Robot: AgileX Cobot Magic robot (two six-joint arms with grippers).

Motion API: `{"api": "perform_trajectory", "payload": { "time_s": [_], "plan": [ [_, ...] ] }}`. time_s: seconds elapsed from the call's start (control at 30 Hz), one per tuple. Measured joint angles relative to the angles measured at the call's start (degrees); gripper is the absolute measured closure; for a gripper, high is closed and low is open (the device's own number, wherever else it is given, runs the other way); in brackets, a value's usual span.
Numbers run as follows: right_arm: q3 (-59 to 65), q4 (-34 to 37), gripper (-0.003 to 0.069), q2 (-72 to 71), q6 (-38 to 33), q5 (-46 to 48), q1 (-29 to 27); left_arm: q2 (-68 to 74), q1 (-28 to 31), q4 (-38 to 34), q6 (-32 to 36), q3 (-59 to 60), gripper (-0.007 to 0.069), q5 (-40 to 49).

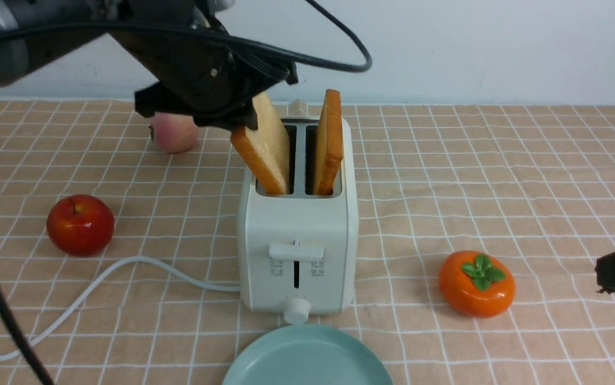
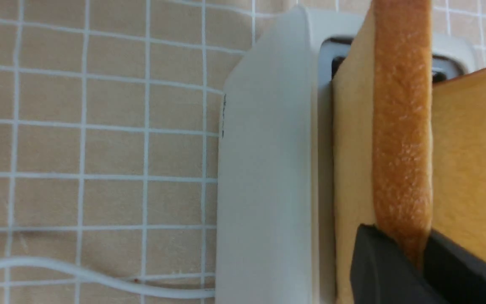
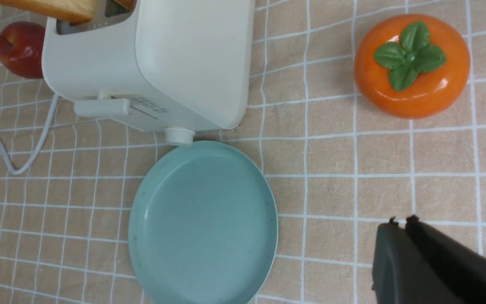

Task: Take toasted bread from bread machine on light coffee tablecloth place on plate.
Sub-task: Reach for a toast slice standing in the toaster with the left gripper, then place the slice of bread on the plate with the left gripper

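The cream-white bread machine (image 1: pixel 297 251) stands mid-table on the light coffee tablecloth (image 1: pixel 499 176). Two slices of toasted bread stand in its slots. My left gripper (image 1: pixel 251 115) is shut on the top front of the left slice (image 1: pixel 265 147), which leans left and sits partly raised. In the left wrist view the fingers (image 2: pixel 378 266) pinch its orange crust edge (image 2: pixel 401 126), with the bread machine (image 2: pixel 268 177) beside it. The right slice (image 1: pixel 329 141) stands upright. The pale mint-blue plate (image 1: pixel 307 358) lies in front of the bread machine, also in the right wrist view (image 3: pixel 202 223). My right gripper (image 3: pixel 399 221) is shut and empty, low at the right.
A red apple (image 1: pixel 80 224) lies left of the bread machine and a pink apple (image 1: pixel 173 133) behind it at the left. An orange persimmon figure (image 1: pixel 476 283) sits to the right. The white power cord (image 1: pixel 99 283) curls across the left front.
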Motion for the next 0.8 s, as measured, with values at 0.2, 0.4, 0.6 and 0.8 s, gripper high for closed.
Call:
{"api": "perform_trajectory", "payload": {
  "time_s": [0.2,0.4,0.6,0.8],
  "plan": [
    [0.0,0.19,0.0623,0.0,0.0,0.0,0.0,-17.13,0.0,1.62,1.05,-0.18,0.0575,3.17],
    [0.0,0.37,0.0617,0.0,0.0,0.0,0.0,-28.06,0.0,-2.55,1.22,6.77,0.0575,10.62],
    [0.0,0.54,0.061,0.0,-0.62,0.0,0.0,-36.18,0.0,-13.53,3.9,34.45,0.0575,5.01],
    [0.0,0.54,0.0603,0.0,-0.86,-0.11,0.0,-33.46,0.0,-36.79,22.2,55.14,0.0575,-8.45]
  ]
}}
